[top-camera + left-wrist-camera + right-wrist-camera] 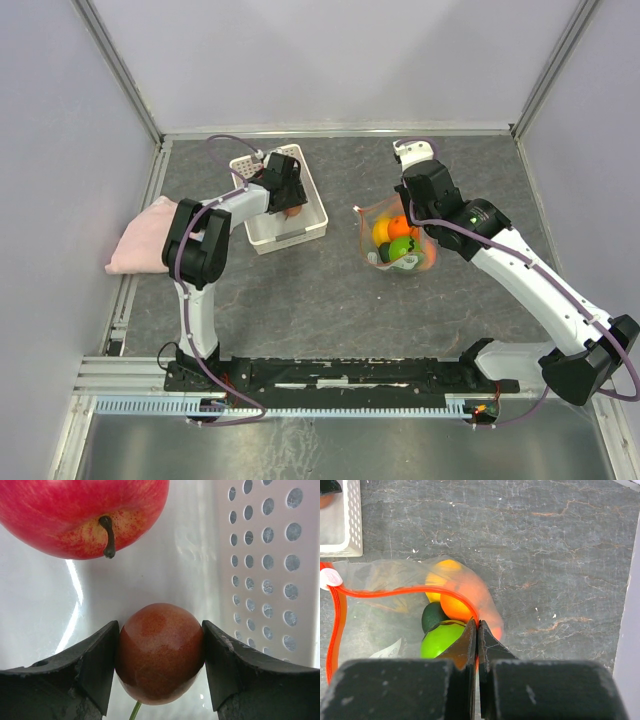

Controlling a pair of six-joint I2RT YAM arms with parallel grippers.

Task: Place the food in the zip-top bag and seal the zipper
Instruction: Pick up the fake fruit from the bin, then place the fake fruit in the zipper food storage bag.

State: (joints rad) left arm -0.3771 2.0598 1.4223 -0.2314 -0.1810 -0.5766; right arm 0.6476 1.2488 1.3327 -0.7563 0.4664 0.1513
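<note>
- Left gripper (160, 630) is clamping a brownish fruit (160, 660) in the basket (265, 555).
- Right gripper (478, 628) is pinching the zipper (395, 592).
- Grey veined table (330, 290) (pale walls (330, 60) around it) is bearing the basket.

Basket (290, 236): white, perforated, was set on the grey table (330, 300).
Cloth (140, 242): pink, was laid at its left edge.

Open clear bag (367, 625), colourful fruits (451, 607) inside
</note>
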